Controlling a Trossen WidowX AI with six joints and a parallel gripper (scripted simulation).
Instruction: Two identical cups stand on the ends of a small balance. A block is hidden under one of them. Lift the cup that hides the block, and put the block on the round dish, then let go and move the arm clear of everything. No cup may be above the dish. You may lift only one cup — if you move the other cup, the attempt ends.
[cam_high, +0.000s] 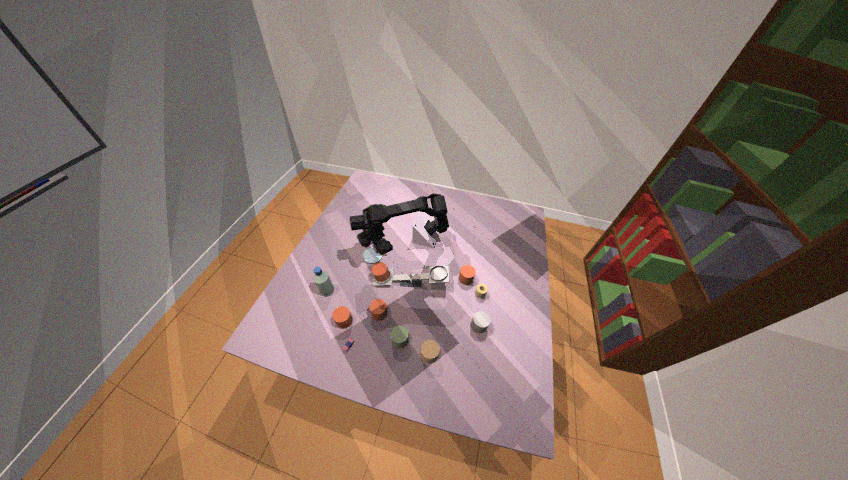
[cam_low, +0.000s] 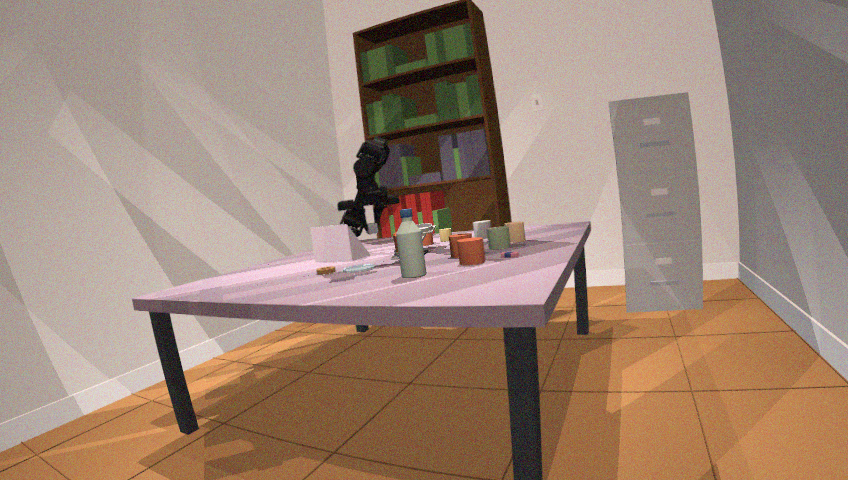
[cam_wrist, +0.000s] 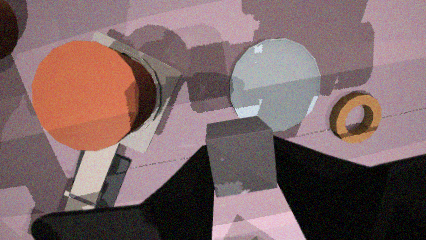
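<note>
My gripper (cam_high: 375, 244) (cam_low: 369, 223) is shut on a grey block (cam_wrist: 242, 160) (cam_low: 372, 228). In the wrist view the block overlaps the near edge of the pale blue round dish (cam_wrist: 275, 85) (cam_high: 371, 255) (cam_low: 358, 268); the gripper is above the table beside the dish. One orange cup (cam_wrist: 82, 95) (cam_high: 379, 271) stands upside down on one end of the balance (cam_wrist: 92, 170) (cam_high: 402, 278). The balance's other end, with a ring-shaped rim (cam_high: 439, 267), carries no cup. Another orange cup (cam_high: 467, 274) stands on the table beside that end. No cup is above the dish.
An orange-brown ring (cam_wrist: 340, 125) (cam_low: 325, 270) lies near the dish. A bottle (cam_high: 324, 282) (cam_low: 411, 255) stands to its left front in the top view. A pale wedge-shaped block (cam_high: 422, 234) (cam_low: 332, 242) stands behind the balance. Several other cups stand in front of it.
</note>
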